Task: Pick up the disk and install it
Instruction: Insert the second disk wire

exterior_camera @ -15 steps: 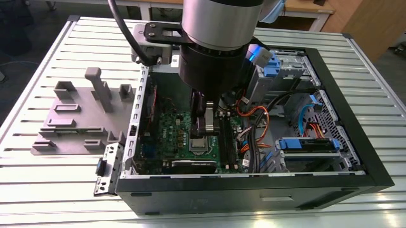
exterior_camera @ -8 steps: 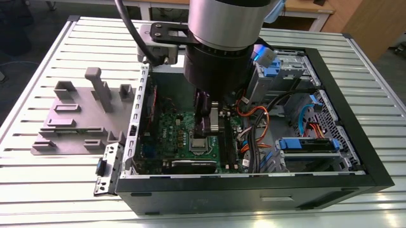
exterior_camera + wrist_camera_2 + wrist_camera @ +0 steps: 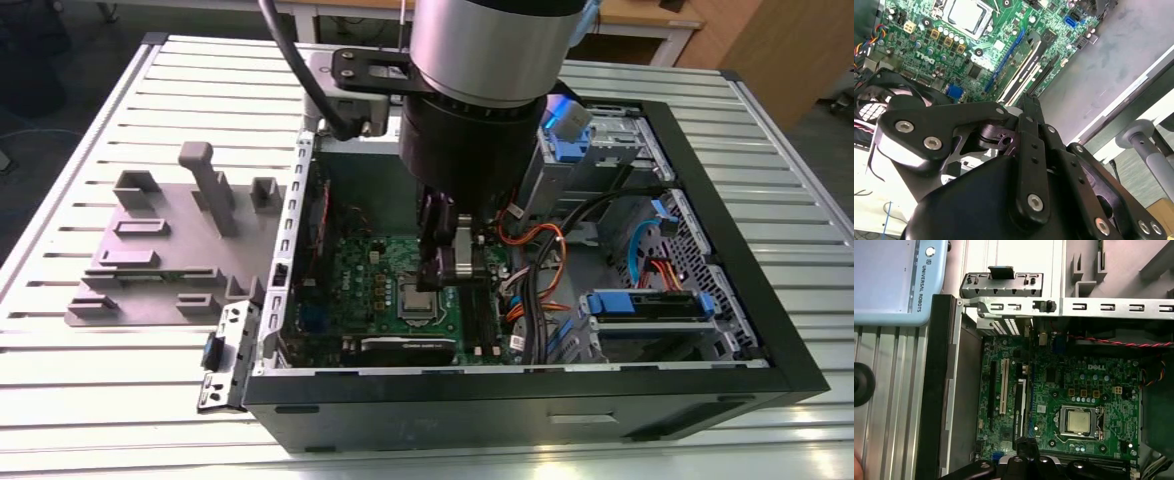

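My gripper [image 3: 449,278] hangs inside the open computer case [image 3: 747,230], well above the green motherboard [image 3: 400,285]. Its dark fingers meet at a narrow tip with nothing between them, which both wrist views show from behind: gripper [image 3: 1027,106] and gripper [image 3: 1021,443]. The disk [image 3: 649,305] appears as a flat unit with blue side rails lying in the drive bay at the case's corner, toward the exterior view's right. It sits well apart from the gripper.
A grey parts fixture [image 3: 167,250] with upright posts stands on the slatted table at the exterior view's left. Orange and black cables [image 3: 541,270] run beside the gripper. A grey metal drive cage [image 3: 607,150] and a blue latch [image 3: 567,118] stand behind the arm. The CPU socket [image 3: 1078,421] lies well below the fingertips.
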Controlling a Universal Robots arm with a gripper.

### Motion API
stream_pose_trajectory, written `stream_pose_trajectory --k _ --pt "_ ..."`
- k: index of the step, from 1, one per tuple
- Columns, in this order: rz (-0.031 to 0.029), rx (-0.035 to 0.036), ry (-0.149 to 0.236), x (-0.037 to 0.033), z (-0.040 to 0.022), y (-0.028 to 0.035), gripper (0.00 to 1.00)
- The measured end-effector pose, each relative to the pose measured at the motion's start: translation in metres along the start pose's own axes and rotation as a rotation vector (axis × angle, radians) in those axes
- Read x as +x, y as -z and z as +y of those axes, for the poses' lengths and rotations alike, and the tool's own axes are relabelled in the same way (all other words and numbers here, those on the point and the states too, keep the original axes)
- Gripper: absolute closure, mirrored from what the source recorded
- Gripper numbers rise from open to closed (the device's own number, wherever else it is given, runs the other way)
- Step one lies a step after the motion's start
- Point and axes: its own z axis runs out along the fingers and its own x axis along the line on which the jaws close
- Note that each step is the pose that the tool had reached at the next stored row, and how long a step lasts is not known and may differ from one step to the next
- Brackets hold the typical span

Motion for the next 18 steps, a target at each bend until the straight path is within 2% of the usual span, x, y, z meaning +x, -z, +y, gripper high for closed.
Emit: stream_pose_trajectory --k 10,18 --pt "0.0 -0.0001 0.0 0.0005 -0.0105 0.0007 0.89" --pt "0.0 -0.0001 0.0 0.0008 -0.0114 0.0032 0.89"
